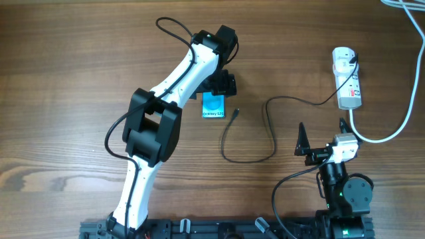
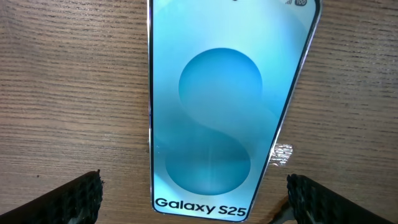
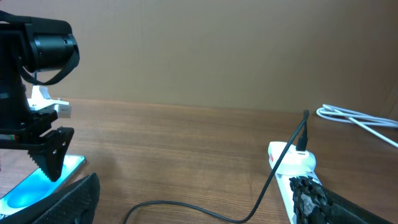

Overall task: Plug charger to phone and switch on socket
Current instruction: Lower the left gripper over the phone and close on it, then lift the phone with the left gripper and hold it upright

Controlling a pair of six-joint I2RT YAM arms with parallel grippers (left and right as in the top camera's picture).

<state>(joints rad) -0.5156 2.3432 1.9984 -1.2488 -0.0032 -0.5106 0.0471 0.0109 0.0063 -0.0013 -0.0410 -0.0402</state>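
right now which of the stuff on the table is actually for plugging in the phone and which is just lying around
For the job:
phone
charger, plug already in the socket, tip lying loose on the table near the phone
socket
thick white cord, the socket's power lead

Just lying about:
small shiny scrap beside the phone

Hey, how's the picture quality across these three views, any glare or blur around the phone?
Overhead view: even light, sharp, only soft shadows, and the phone shows no glare. Left wrist view: the screen is bright with a faint vertical sheen and its text is crisp; the left fingertips are dark and soft. Right wrist view: the phone glows washed-out at lower left, and the right fingertips are blurred.
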